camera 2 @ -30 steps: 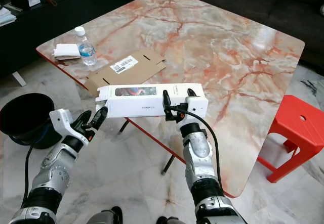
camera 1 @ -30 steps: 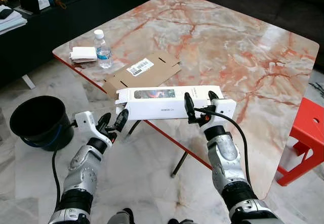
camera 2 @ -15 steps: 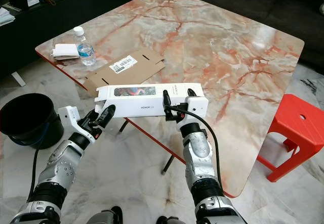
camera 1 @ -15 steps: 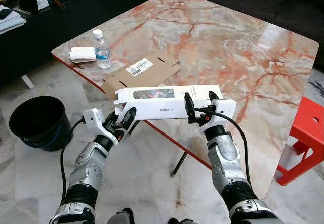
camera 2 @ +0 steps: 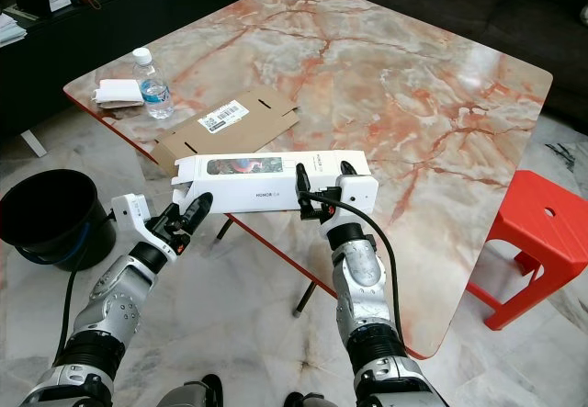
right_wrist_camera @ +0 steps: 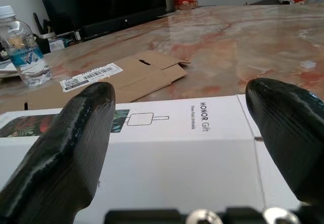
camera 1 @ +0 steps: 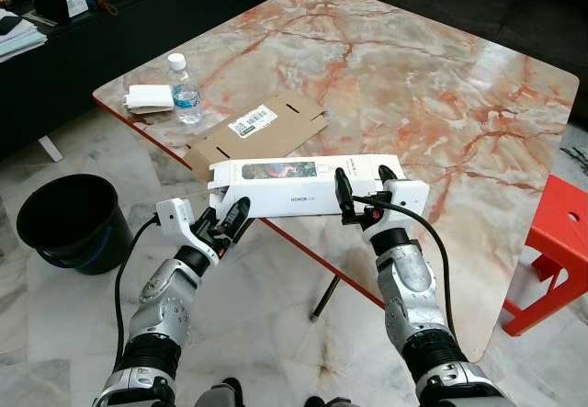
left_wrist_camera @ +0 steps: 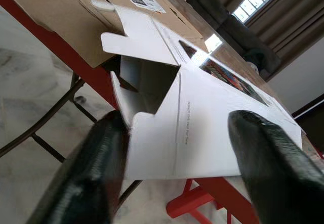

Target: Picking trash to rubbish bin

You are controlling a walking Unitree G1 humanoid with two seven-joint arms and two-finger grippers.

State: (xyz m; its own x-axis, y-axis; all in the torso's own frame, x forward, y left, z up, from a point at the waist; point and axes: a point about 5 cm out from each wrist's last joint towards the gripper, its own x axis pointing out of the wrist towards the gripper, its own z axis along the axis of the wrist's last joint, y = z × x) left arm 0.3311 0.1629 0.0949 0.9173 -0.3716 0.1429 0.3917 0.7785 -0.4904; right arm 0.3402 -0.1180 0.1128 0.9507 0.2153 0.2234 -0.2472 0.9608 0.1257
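A long white box (camera 1: 294,182) lies along the front edge of the marble table (camera 1: 413,76), its left end flap open. In the left wrist view my left gripper (camera 1: 230,214) is open, with its black fingers (left_wrist_camera: 96,168) either side of that open end, close to the box wall. At the box's right end my right gripper (camera 1: 363,185) stands open, fingers (right_wrist_camera: 76,143) upright against the front face and spread along the box's length. On the floor at the left stands a black bin (camera 1: 69,219).
Flat brown cardboard (camera 1: 262,127) with a barcode label lies behind the box. A water bottle (camera 1: 186,90) and a folded tissue pack (camera 1: 150,97) sit at the table's left corner. A red stool (camera 1: 560,251) stands at the right. A dark sofa lies beyond the table.
My left gripper has moved slightly right at the box's open left end. The right gripper and the box have stayed put.
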